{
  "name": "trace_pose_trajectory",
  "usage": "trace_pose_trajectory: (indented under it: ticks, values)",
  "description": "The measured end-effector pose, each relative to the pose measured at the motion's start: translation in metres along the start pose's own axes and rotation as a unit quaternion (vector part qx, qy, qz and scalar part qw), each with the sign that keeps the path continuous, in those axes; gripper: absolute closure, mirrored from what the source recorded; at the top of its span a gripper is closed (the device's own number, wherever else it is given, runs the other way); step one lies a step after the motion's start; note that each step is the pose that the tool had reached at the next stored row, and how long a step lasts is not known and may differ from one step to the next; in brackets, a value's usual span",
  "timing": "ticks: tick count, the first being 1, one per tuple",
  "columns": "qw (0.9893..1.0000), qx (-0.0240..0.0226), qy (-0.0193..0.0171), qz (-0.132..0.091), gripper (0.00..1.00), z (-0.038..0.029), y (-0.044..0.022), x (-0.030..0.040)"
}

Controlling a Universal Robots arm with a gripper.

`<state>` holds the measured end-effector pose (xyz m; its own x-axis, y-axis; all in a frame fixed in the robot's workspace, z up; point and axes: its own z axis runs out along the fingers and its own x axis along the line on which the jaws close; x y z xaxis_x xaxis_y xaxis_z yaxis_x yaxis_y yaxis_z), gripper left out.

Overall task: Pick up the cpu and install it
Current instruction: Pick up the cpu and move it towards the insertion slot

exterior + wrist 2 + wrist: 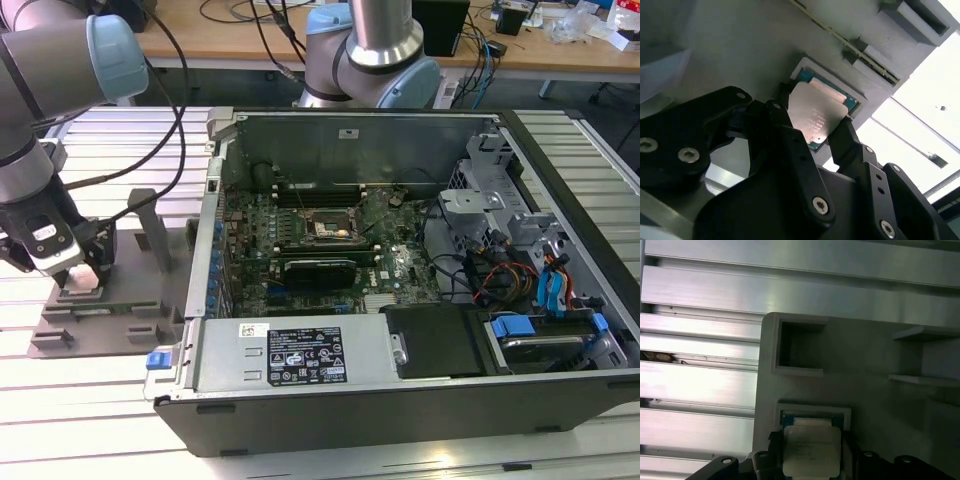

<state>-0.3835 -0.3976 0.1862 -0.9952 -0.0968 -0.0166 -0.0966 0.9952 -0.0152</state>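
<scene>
The cpu (816, 114), a flat square chip with a silvery top and a green rim, lies in a square recess of a grey holder plate (740, 45). In both wrist views my gripper's (814, 124) black fingers (785, 112) stand against two opposite sides of the cpu (811, 449), closed on it. In the exterior view my gripper (80, 278) is low over the grey holder plate (110, 310), at that view's left, beside the open computer case. The motherboard's socket (330, 228) lies open inside the case.
The open computer case (400, 260) holds the green motherboard, cables and a drive cage at the exterior view's right. An upright post (150, 235) rises from the holder plate near my gripper. A second arm's base (370, 50) stands behind the case.
</scene>
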Motion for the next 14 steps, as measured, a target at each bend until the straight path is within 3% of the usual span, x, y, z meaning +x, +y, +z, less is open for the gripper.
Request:
trace_pose_trajectory:
  ticks: [3, 5, 11, 14]
  values:
    - [1.0, -0.0001, -0.0002, 0.0, 0.45, 0.0007, 0.0001, 0.0]
    - [1.0, -0.0002, -0.0004, 0.0, 0.45, -0.0039, 0.0, -0.0002]
    - [1.0, -0.0001, -0.0002, 0.0, 0.45, -0.0072, 0.0015, -0.0003]
    - [1.0, -0.0001, -0.0002, 0.0, 0.45, -0.013, 0.0017, -0.0004]
